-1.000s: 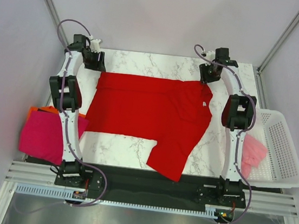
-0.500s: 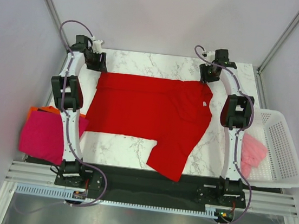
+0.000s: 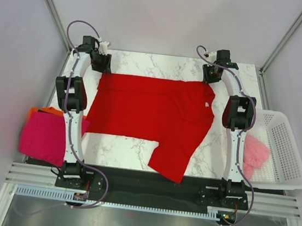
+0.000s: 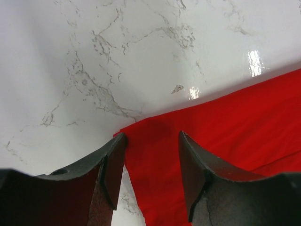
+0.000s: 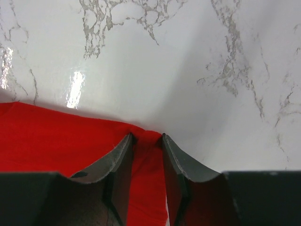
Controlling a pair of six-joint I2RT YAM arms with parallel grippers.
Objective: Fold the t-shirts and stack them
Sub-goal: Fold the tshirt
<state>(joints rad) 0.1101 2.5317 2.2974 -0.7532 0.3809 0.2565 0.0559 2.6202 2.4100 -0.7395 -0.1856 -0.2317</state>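
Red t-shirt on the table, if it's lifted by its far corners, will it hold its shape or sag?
Probably sags: the red t-shirt lies thin and flat, so it should drape between held corners. Likely light, being thin cloth. It may slide easily when pulled, since the marble table looks glossy.

Reaches both arms forward to the far edge of the red t-shirt (image 3: pixel 146 109), elbows bent beside its two sides. Sets the left hand (image 4: pixel 151 137) low at its far left corner, fingers (image 4: pixel 113 162) spread, cloth lying between. Pinches its far right corner with the right hand (image 5: pixel 146 136), fingers (image 5: pixel 120 162) drawn close on a ridge of cloth.
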